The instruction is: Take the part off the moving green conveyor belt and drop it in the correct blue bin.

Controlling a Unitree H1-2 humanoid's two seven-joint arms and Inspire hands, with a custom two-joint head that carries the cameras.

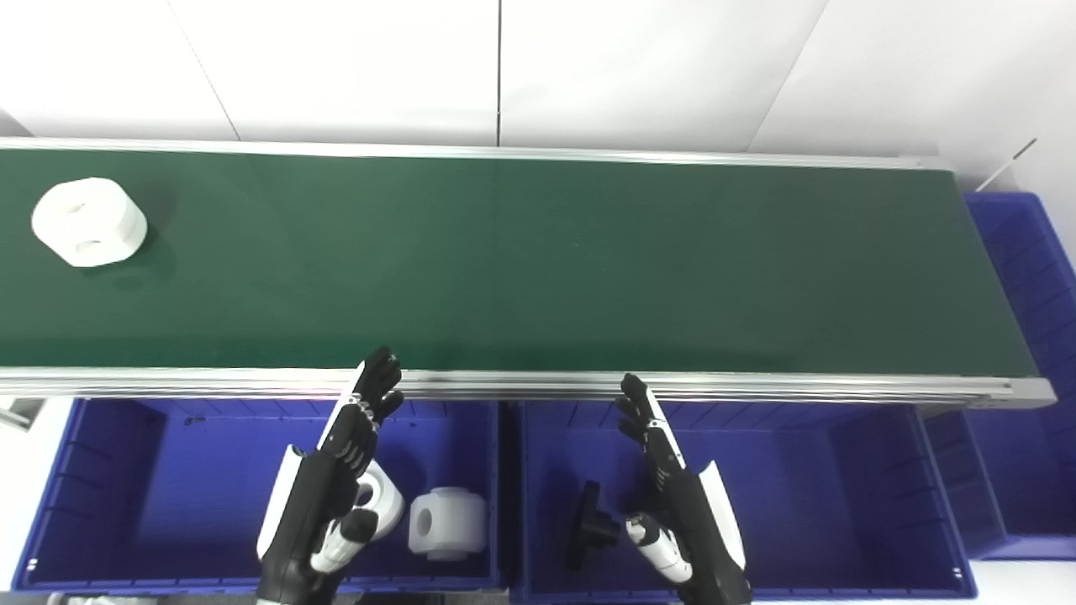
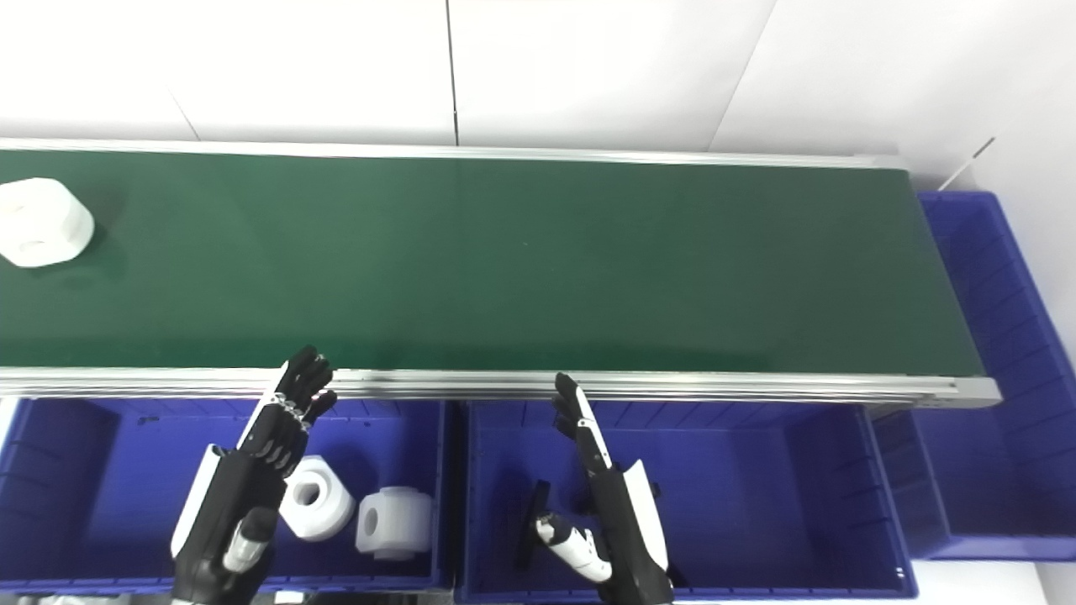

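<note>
A white round part [image 1: 89,222] with two holes lies on the green conveyor belt [image 1: 538,260] at its far left. My left hand [image 1: 336,470] hovers open over the left blue bin [image 1: 109,470], fingers stretched toward the belt's near rail. Over the middle blue bin [image 1: 824,479] my right hand [image 1: 672,496] is open too, fingers straight. Neither hand holds anything, and both are far from the part.
The left bin holds two white parts [image 2: 395,521], one partly behind my left hand. A black part [image 1: 590,525] lies in the middle bin beside my right hand. A third blue bin [image 1: 1030,277] stands past the belt's right end. A white wall runs behind the belt.
</note>
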